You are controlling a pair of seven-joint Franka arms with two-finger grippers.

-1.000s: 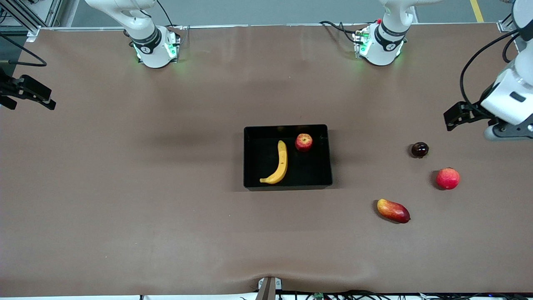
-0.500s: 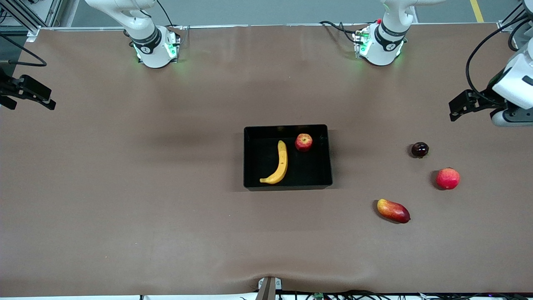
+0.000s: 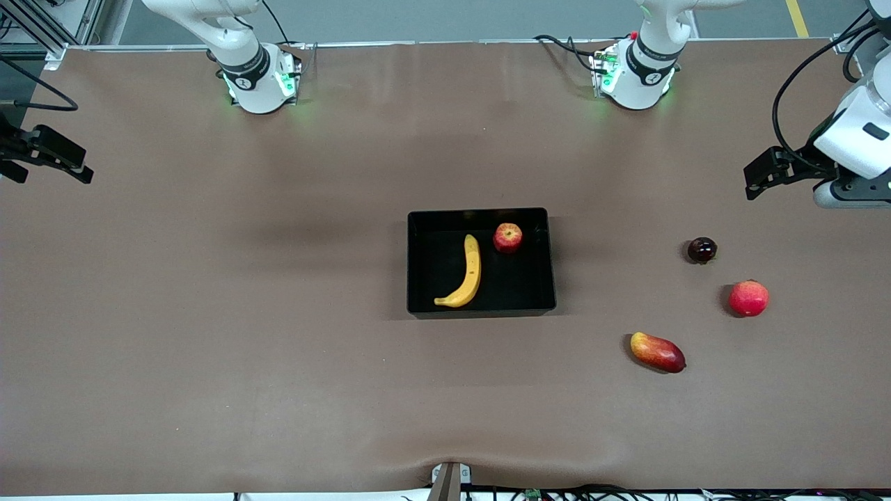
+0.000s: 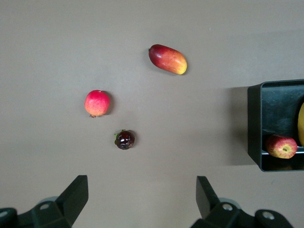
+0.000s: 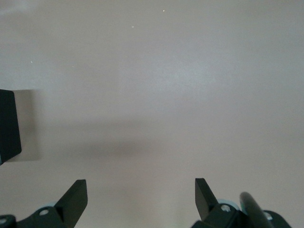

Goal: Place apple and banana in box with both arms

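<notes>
The banana [image 3: 465, 273] and apple [image 3: 507, 237] lie in the box [image 3: 543, 264], well apart from both empty, wide-open jaws; the left gripper [image 3: 764, 172] has drifted slightly at the table's end, the right gripper [image 3: 43, 158] waits, so the task looks finished.

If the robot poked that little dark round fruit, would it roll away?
Probably. The dark fruit looks round and glossy, so a poke would likely send it rolling across the flat table. Its shine hints it may be slippery. Only the red pomegranate nearby might stop it.
</notes>
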